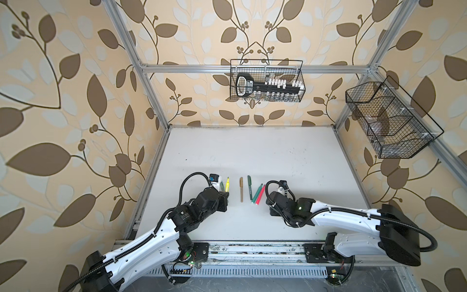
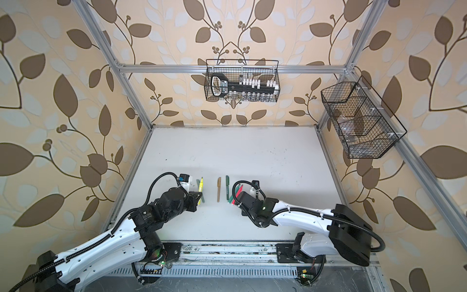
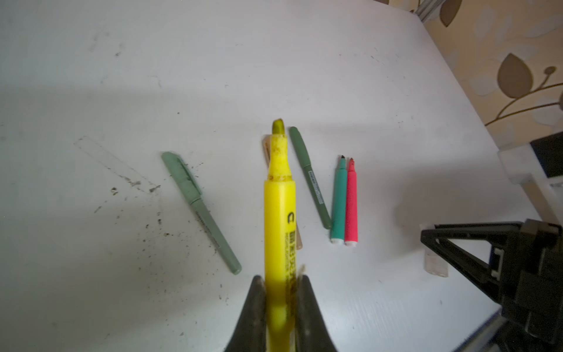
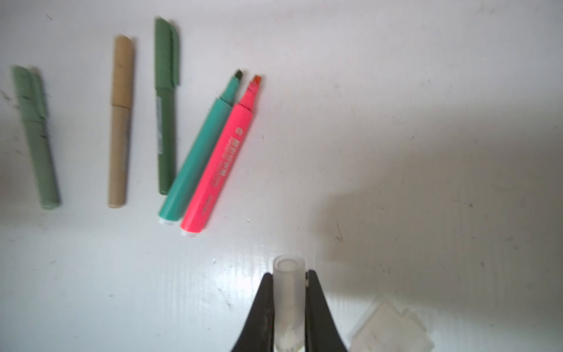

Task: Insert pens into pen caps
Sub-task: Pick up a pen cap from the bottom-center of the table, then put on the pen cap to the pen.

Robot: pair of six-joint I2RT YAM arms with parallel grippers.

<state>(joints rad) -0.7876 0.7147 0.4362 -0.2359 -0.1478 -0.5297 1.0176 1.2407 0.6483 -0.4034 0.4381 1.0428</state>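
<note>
1. Yellow marker (image 3: 278, 213), at near left, is clamped by its rear barrel in the left gripper (image 3: 281, 279): light, stiff, likely slick.
2. Clear cap (image 4: 288, 283), further right, is pinched in the right gripper (image 4: 289, 274); it looks thin-walled, so squeeze gently.

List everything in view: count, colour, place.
Sage pen: one, capped, on table.
Tan pen: one, capped, on table.
Dark green pen: one, capped, on table.
Green marker, pink marker: one each, uncapped, side by side on table.
Yellow marker: one, uncapped, in left jaws.
Clear cap: one, in right jaws.
Loose caps: clear, count unclear, on table.
Baskets: two, black wire, back basket and side basket, on frame.
Left arm, right arm: white-black, jaws shut.
</note>
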